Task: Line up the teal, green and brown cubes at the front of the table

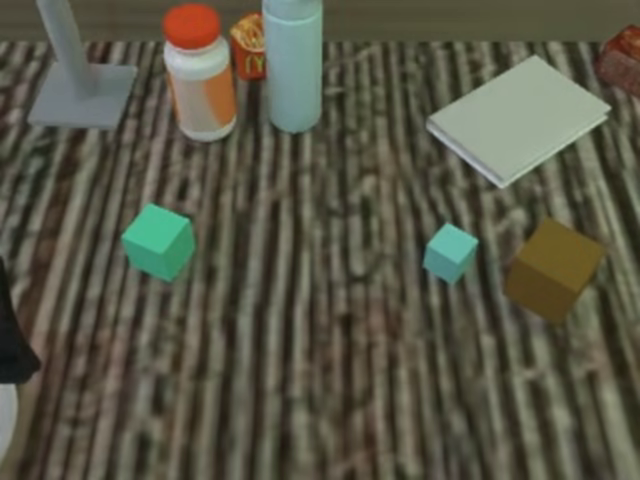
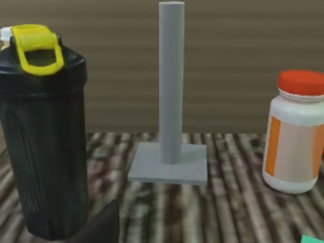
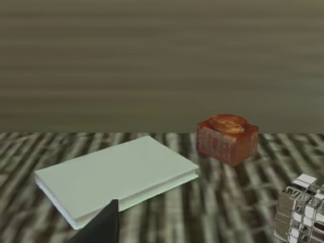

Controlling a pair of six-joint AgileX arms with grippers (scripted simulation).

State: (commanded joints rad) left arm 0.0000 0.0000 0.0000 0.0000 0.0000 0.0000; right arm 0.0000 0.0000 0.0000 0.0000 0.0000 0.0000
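Note:
Three cubes rest on the striped table (image 1: 330,380). At the left is the green cube (image 1: 158,241); one corner of it also shows in the left wrist view, green cube (image 2: 314,239). Right of centre is the small teal cube (image 1: 450,252), with the larger brown cube (image 1: 555,270) just to its right, a small gap between them. My left arm (image 1: 12,345) sits at the table's left edge, well clear of the green cube; my left gripper (image 2: 205,239) is open and holds nothing. The right arm is outside the top view; my right gripper (image 3: 144,239) is open and empty, facing the book.
Along the back stand a grey post on a square base (image 1: 80,90), a white bottle with a red cap (image 1: 200,75), a small red-and-yellow box (image 1: 247,45) and a pale tall bottle (image 1: 293,65). A pale book (image 1: 518,117) lies back right, beside a red-brown block (image 1: 622,55). A black shaker (image 2: 43,131) stands near my left gripper.

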